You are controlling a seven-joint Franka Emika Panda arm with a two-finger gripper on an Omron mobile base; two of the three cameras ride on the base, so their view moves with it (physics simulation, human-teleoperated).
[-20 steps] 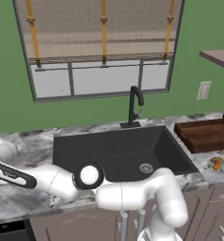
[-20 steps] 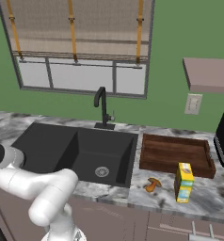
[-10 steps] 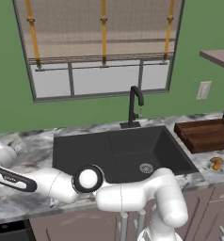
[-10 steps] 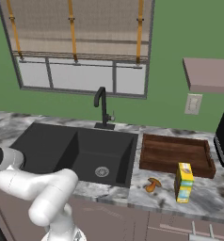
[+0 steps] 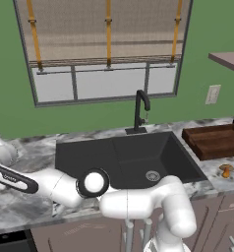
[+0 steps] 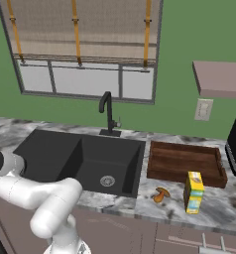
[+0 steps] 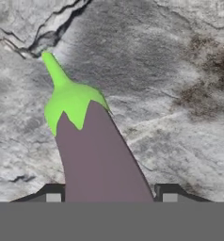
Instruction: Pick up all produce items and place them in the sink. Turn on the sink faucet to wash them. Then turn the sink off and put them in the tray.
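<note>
Holding the purple eggplant [image 7: 97, 150] between half-shut fingers [image 7: 53, 194] over the grey table [image 7: 180, 70], you risk dropping it if you swing fast toward the sink [image 5: 124, 157].

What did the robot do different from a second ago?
Its claw closed in on the purple eggplant lying on the marble counter, one finger each side. The arm barely shifted. The orange piece, yellow box, tray and sink stayed where they were, and the faucet looks the same.
</note>
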